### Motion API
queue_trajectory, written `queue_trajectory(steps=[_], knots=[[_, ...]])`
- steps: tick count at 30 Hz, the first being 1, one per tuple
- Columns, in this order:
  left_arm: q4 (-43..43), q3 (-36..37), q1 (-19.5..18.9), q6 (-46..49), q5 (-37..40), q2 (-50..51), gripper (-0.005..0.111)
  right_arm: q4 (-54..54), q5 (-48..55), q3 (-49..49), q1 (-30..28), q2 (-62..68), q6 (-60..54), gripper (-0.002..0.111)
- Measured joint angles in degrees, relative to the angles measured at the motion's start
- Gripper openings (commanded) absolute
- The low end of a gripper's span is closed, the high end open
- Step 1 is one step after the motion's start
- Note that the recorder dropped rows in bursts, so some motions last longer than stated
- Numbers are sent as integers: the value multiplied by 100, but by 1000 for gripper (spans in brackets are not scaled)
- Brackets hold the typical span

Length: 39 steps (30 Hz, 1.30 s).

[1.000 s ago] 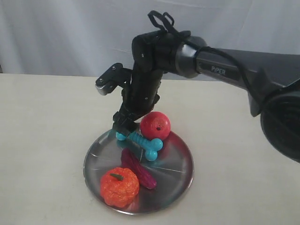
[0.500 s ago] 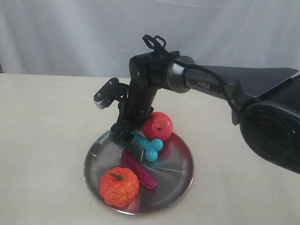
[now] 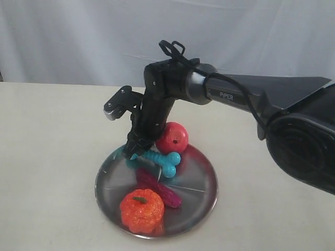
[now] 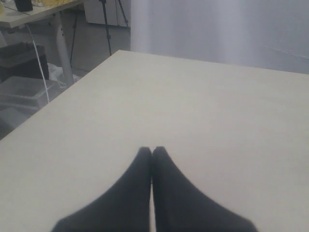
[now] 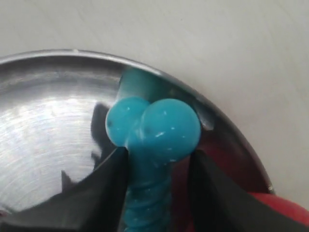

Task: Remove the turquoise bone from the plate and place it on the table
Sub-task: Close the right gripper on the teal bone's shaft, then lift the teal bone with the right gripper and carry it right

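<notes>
The turquoise bone (image 3: 159, 158) lies on the silver plate (image 3: 115, 178), near its far rim. My right gripper (image 3: 135, 149) is down over the bone's left end. In the right wrist view the bone (image 5: 154, 125) has its knobbed end just past the fingertips and its ribbed shaft between the two fingers. The right gripper (image 5: 158, 152) is open: one finger touches the shaft and the other stands a little apart from it. My left gripper (image 4: 152, 150) is shut with nothing in it, over bare beige table (image 4: 193, 96).
On the plate also sit a red ball (image 3: 174, 137) right behind the bone, a dark purple elongated piece (image 3: 159, 189) in the middle and an orange pumpkin (image 3: 141, 210) at the front. Beige table (image 3: 47, 157) surrounds the plate; a white curtain hangs behind.
My right gripper has come down and left onto the bone's left end. The bone now lies flatter and the orange pumpkin has shifted slightly right on the plate.
</notes>
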State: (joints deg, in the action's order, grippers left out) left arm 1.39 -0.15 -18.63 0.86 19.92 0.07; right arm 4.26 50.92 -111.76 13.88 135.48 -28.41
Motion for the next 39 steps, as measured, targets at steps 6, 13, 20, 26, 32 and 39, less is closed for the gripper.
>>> queue_trajectory(steps=[6, 13, 20, 26, 32, 39], knots=[[0, 0, 0, 0, 0, 0, 0, 94, -85, 0, 34, 0, 0, 0], [0, 0, 0, 0, 0, 0, 0, 97, -88, 0, 107, -178, 38, 0], [0, 0, 0, 0, 0, 0, 0, -41, 60, 0, 109, -987, 618, 0], [0, 0, 0, 0, 0, 0, 0, -426, 246, 0, 42, -2009, 1526, 0], [0, 0, 0, 0, 0, 0, 0, -57, 768, 0, -890, -2841, 2040, 0], [0, 0, 0, 0, 0, 0, 0, 1061, 1800, 95, -2538, -3007, 1842, 0]])
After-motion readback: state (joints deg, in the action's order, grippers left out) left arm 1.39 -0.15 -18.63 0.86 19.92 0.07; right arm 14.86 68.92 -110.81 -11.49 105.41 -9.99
